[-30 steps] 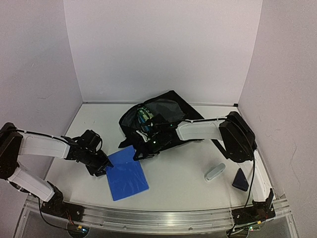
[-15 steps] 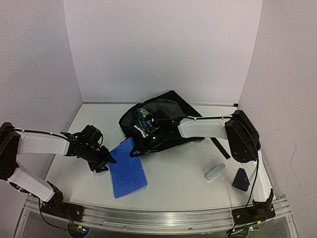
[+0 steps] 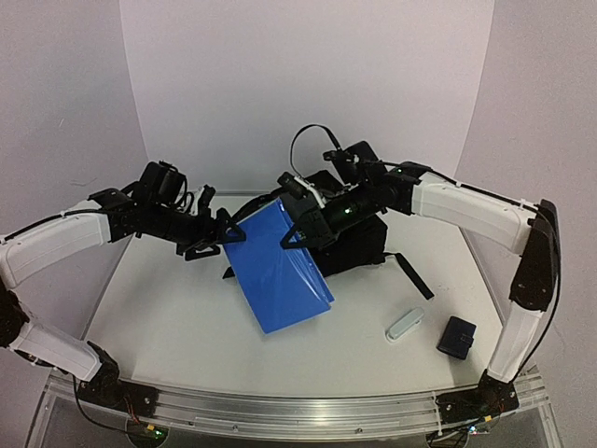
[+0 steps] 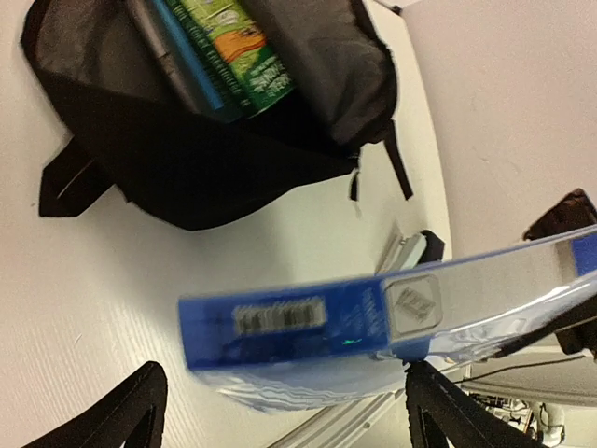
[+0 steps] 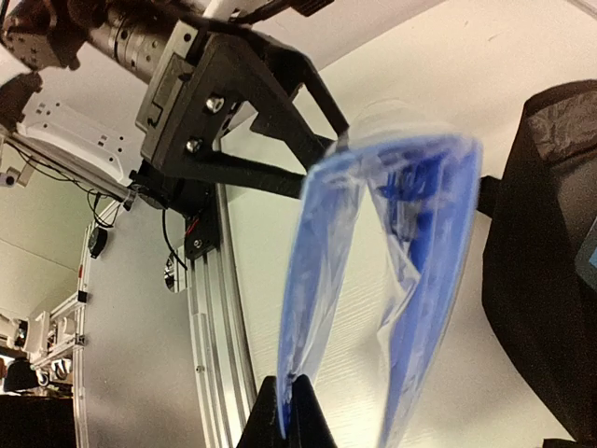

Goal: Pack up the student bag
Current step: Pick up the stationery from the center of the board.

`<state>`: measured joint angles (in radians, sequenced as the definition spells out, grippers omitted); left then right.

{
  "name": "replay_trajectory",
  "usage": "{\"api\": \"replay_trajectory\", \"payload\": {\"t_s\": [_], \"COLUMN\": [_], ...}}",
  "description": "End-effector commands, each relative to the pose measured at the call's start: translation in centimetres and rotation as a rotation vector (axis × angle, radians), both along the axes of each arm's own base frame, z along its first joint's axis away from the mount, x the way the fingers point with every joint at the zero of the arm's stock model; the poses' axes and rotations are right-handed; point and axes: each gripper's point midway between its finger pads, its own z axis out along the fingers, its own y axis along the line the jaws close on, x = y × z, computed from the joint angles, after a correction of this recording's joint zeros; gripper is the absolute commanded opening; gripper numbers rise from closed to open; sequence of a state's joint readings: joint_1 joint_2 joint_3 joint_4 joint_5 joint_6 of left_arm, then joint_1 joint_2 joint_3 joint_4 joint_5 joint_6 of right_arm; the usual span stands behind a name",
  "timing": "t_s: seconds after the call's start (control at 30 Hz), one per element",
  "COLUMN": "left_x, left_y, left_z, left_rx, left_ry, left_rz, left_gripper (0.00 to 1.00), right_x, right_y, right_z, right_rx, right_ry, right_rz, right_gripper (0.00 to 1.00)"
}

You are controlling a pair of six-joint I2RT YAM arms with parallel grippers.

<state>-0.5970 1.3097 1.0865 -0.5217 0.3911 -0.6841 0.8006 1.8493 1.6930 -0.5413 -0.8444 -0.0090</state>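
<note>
The student bag (image 3: 359, 250) lies black and open at the back middle of the table, with books showing in its mouth (image 4: 210, 56). A blue plastic folder (image 3: 280, 266) hangs tilted in the air in front of it. My right gripper (image 3: 300, 222) is shut on one thin flap of the folder (image 5: 322, 280), and the folder's sides gape apart below. My left gripper (image 3: 224, 238) stands open at the folder's left edge. The folder's spine (image 4: 298, 322) sits between its wide-spread fingers (image 4: 140, 401); the left finger stands clear of it, and I cannot tell whether the right finger touches it.
A small white oblong object (image 3: 406, 324) and a dark-blue pouch (image 3: 457, 336) lie on the table at the front right. A black strap (image 3: 412, 276) trails from the bag toward them. The aluminium rail (image 3: 298, 411) runs along the near edge.
Both arms have risen and carried the blue folder off the table toward the bag. The left gripper has opened wide. The right gripper stays shut on the folder.
</note>
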Motion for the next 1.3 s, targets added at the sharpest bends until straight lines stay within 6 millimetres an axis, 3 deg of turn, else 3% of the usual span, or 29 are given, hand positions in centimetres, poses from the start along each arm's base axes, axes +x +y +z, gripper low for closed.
{"api": "replay_trajectory", "payload": {"t_s": [0.0,0.13,0.23,0.57,0.83,0.93,1.07,1.17,1.27], "left_x": [-0.9,-0.7,-1.1,-3.0,-4.0,-4.3,-4.4,-3.9,-2.6], "left_y": [-1.6,-2.9,-4.2,-6.7,-8.4,-9.2,-9.4,-9.1,-8.5], "left_z": [3.7,6.1,6.9,6.8,4.5,4.3,4.6,5.6,6.4], "left_rx": [-0.003,-0.032,-0.072,-0.173,-0.184,-0.187,-0.194,-0.223,-0.264], "left_ry": [-0.139,-0.227,-0.23,-0.246,-0.247,-0.248,-0.252,-0.277,-0.265], "left_rz": [-0.223,-0.323,-0.421,-0.625,-0.719,-0.748,-0.753,-0.696,-0.612], "left_gripper": [0.89,0.89,0.88,0.82,0.77,0.66,0.43,0.25,0.04], "right_x": [-1.3,-2.0,-2.2,-2.6,-2.8,-2.7,-1.7,0.3,2.9], "right_y": [-2.9,-4.1,-4.7,-5.9,-6.1,-6.1,-5.7,-5.6,-5.8], "right_z": [-0.2,0.2,0.2,0.7,1.6,1.6,1.8,1.6,2.3], "right_rx": [-0.054,-0.081,-0.098,-0.127,-0.127,-0.134,-0.151,-0.175,-0.179], "right_ry": [-0.103,-0.165,-0.173,-0.194,-0.242,-0.255,-0.244,-0.207,-0.19], "right_rz": [0.082,0.127,0.147,0.236,0.303,0.327,0.303,0.228,0.141], "right_gripper": [0.0,0.0,0.0,0.0,0.0,0.0,0.0,0.02,0.12]}}
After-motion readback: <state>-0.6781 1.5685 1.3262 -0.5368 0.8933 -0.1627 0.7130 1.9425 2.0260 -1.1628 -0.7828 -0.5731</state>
